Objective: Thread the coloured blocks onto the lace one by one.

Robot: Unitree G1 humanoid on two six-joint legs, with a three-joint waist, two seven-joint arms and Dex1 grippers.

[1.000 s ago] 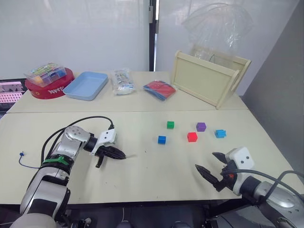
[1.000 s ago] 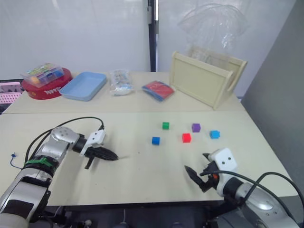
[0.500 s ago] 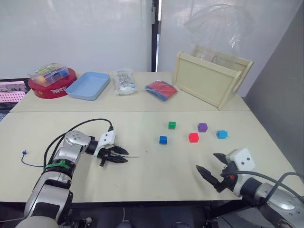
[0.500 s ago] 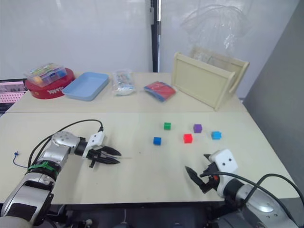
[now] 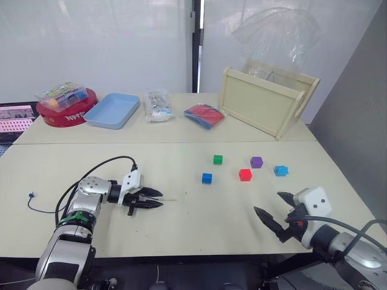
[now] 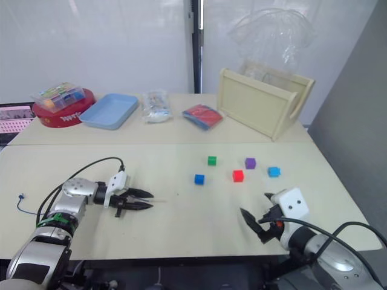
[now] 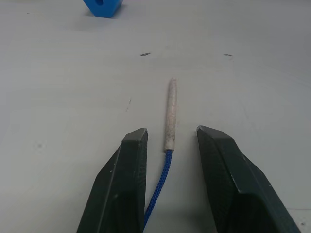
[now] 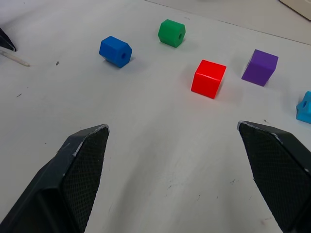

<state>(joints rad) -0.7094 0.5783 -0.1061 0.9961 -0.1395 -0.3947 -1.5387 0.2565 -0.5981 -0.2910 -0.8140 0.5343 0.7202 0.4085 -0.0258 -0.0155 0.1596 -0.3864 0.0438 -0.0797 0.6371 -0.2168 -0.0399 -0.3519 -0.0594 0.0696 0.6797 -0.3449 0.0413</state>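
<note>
My left gripper (image 5: pixel 158 199) lies low on the table, open, its two black fingers (image 7: pixel 129 179) either side of the lace's pale stiff tip (image 7: pixel 170 114) without touching it. The dark-blue lace (image 7: pixel 160 189) runs back between the fingers, and its knotted end (image 5: pixel 30 196) lies at the table's left edge. The blue block (image 5: pixel 207 177), green block (image 5: pixel 217 159), red block (image 5: pixel 245 174), purple block (image 5: pixel 256 162) and cyan block (image 5: pixel 280 170) sit loose at centre right. My right gripper (image 5: pixel 270 203) hovers open and holds nothing near the front right, short of the blocks.
Along the back stand a red tin (image 5: pixel 63 113) with a clear box (image 5: pixel 59 93) of pieces on it, a light-blue tray (image 5: pixel 112 109), a small plastic bag (image 5: pixel 157 104), a red-and-blue packet (image 5: pixel 204 113) and a wooden crate (image 5: pixel 266 103) with a clear bag (image 5: pixel 278 36) behind it.
My left gripper has opened and its fingers now spread either side of the lace tip. The right gripper stays open in about the same place.
</note>
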